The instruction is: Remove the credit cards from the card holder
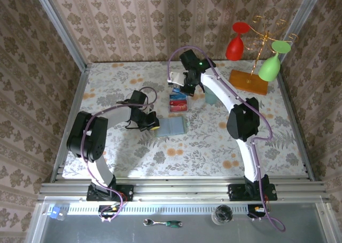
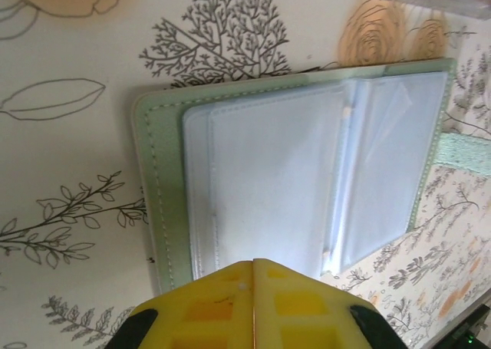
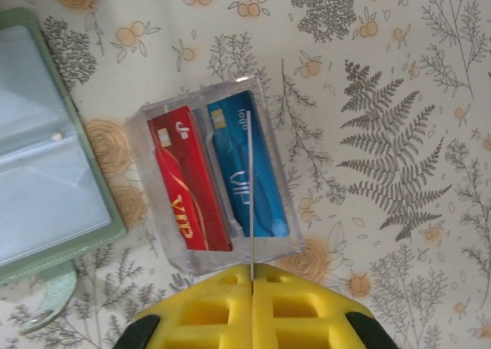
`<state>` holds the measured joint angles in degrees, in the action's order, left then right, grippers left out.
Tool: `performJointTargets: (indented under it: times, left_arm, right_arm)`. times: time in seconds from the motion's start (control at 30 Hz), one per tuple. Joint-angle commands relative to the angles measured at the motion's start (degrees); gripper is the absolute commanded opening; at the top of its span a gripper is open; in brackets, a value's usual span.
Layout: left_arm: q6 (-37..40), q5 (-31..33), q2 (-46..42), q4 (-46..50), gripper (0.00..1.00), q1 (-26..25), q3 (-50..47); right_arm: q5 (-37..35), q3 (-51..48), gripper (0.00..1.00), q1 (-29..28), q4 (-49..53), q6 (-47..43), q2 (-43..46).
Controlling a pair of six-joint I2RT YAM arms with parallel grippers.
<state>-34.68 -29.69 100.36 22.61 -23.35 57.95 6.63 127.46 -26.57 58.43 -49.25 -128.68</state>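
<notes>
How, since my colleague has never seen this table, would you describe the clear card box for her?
On the floral-print table, find the open pale sage-green wallet near the middle. Just beyond it, toward the far wall, sits a small clear plastic box. It alone holds a red card and a blue card side by side.

We see a red card [image 3: 188, 184] and a blue card [image 3: 265, 176] lying side by side in a clear box [image 3: 230, 261], a third card [image 3: 250, 195] edge-on above them. The pale green holder [image 1: 172, 125] lies open and flat just beside.
</notes>
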Motion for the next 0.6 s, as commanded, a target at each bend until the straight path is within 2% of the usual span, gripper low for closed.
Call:
performJointTargets:
  times: [0.0, 0.13, 0.4, 0.57]
  left_arm:
    - [-0.2, 0.5, -2.4, 0.6, 0.08, 0.7, -0.2]
    - [-0.3, 0.9, -3.3, 0.6, 0.08, 0.9, -1.1]
    - [-0.7, 1.2, -5.2, -0.1, 0.08, 1.8, -3.6]
    - [-0.7, 1.2, -5.4, -0.3, 0.08, 2.2, -4.3]
  right_arm:
    - [2.0, 5.2, 0.0, 0.5, 4.3, -3.1, -3.3]
    - [3.4, 9.2, 0.0, 0.7, 6.0, -3.8, -6.4]
    - [2.4, 9.5, 0.02, 0.8, 5.0, -4.5, -8.6]
    - [1.2, 9.5, 0.16, 0.9, 3.6, -4.1, -8.7]
